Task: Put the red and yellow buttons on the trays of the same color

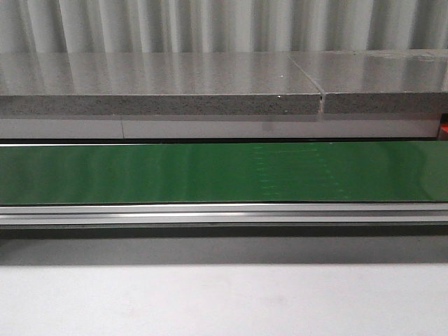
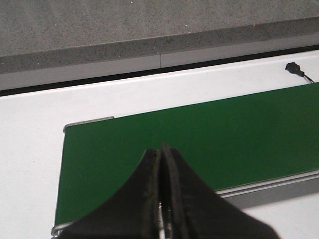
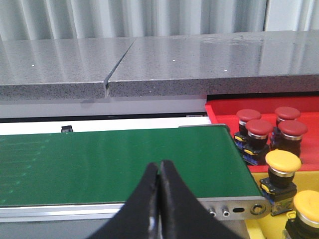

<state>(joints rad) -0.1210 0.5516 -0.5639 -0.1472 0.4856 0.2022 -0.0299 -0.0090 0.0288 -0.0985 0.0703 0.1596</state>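
Note:
In the right wrist view, several red buttons [image 3: 259,128] stand on a red tray [image 3: 224,107] past the belt's end. Two yellow buttons [image 3: 282,162] stand on a yellow tray [image 3: 259,178] beside it. My right gripper [image 3: 160,164] is shut and empty above the green conveyor belt [image 3: 114,164], to the left of the trays. My left gripper [image 2: 161,148] is shut and empty over the other end of the belt [image 2: 199,139]. The front view shows only the bare belt [image 1: 224,171] and a bit of the red tray at the right edge, with no gripper or button.
A grey stone ledge [image 1: 161,84] runs behind the belt. An aluminium rail [image 1: 224,213] edges the belt's near side. A white table [image 2: 30,149] surrounds the belt's left end, with a small black object [image 2: 294,67] lying on it.

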